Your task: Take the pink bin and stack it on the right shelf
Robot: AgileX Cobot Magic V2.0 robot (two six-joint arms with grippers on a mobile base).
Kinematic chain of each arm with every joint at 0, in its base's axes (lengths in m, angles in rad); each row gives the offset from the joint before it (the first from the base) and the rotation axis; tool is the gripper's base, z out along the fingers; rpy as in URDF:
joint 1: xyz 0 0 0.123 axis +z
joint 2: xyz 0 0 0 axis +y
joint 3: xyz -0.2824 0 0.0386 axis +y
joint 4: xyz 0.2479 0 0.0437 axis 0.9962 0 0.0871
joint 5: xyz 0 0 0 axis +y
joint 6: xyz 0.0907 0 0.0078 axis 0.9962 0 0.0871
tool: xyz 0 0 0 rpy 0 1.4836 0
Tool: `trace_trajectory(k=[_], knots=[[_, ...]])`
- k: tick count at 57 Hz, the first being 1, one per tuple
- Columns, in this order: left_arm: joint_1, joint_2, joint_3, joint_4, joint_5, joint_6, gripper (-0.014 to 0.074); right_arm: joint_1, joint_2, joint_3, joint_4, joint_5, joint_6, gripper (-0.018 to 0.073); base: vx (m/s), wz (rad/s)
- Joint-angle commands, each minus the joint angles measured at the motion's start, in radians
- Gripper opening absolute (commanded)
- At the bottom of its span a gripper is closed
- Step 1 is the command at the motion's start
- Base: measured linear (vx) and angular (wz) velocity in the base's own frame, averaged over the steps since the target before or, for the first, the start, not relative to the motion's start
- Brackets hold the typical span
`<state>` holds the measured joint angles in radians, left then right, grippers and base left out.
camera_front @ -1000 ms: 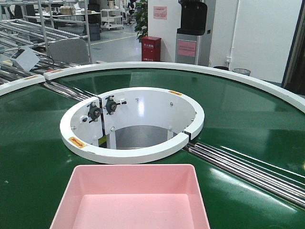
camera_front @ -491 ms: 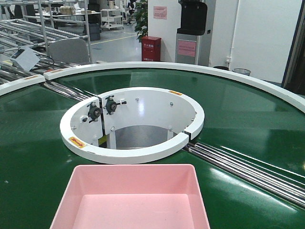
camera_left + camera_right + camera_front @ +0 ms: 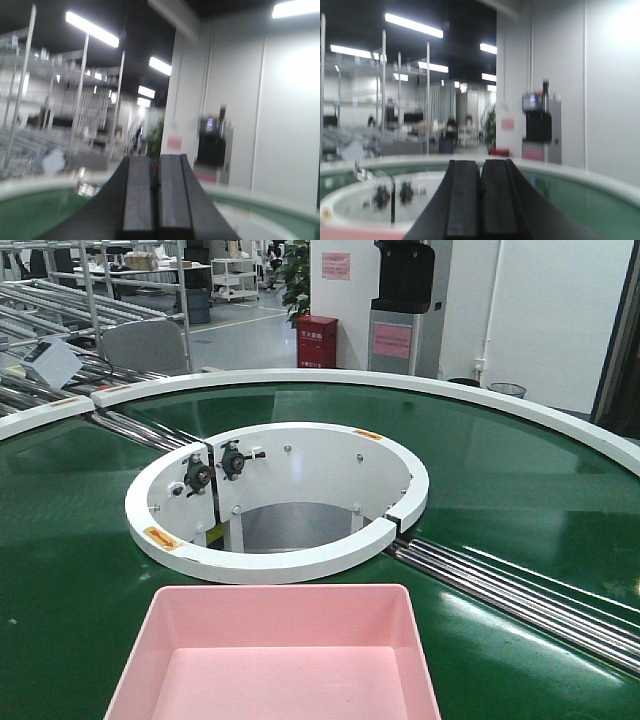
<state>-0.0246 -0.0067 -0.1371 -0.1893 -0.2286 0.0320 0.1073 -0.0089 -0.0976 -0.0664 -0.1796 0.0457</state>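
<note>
We see bare green bench (image 3: 70,570) open on both sides of the pink bin (image 3: 275,620), and open air above it. Just beyond its far rim rises the white ring (image 3: 275,565). Steel rollers (image 3: 520,598) cross the bench farther right, apart from the bin.

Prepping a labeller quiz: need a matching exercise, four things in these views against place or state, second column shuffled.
Things:
1. pink bin
2. white ring
3. red cabinet
4. left tool

Place or state:
A. shut, nothing between its fingers
B. on the floor beyond the green belt
C. on the green belt, nearest the front camera
D. around the round opening inside the belt's curve

Pairs: 1-C, 2-D, 3-B, 4-A
</note>
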Motion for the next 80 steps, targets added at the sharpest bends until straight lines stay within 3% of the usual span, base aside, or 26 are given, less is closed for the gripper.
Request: trace_trajectory(k=[1,10,17,39,50,60,65,71,80], knots=[[0.002,0.068,-0.208,0.008,0.019,0.004,-0.0008,-0.007,0.044,-0.220,-0.008,0.015,-0.015,-0.0008,0.00,0.01],[0.002,0.339,-0.532,0.062,0.229,0.091,-0.0008,-0.007,0.278,-0.553,-0.080,0.244,-0.072,-0.0008,0.00,0.00],[0.001,0.534,-0.700,0.061,0.349,0.116,-0.0008,-0.007,0.430,-0.661,-0.089,0.275,-0.072,-0.0008,0.00,0.00],[0.001,0.700,-0.727,0.050,0.344,0.114,0.0011,-0.007,0.584,-0.669,0.016,0.243,-0.046,0.0028,0.00,0.00],[0.001,0.700,-0.727,0.050,0.334,0.115,0.0144,-0.007,0.584,-0.669,0.018,0.243,-0.046,0.0200,0.00,0.00],[0.001,0.700,-0.727,0.053,0.334,0.115,0.0384,-0.007,0.584,-0.669,0.018,0.244,-0.046,0.0488,0.00,0.00],[0.001,0.700,-0.727,0.054,0.337,0.116,0.0472,-0.007,0.584,-0.667,0.018,0.242,-0.046,0.0585,0.00,0.00],[0.001,0.709,-0.727,0.054,0.342,0.117,0.0533,-0.007,0.584,-0.661,0.018,0.252,-0.046,0.0632,0.00,0.00],[0.001,0.740,-0.727,0.029,0.366,0.088,0.0532,0.019,0.613,-0.664,0.075,0.288,-0.023,0.0610,0.00,0.00]])
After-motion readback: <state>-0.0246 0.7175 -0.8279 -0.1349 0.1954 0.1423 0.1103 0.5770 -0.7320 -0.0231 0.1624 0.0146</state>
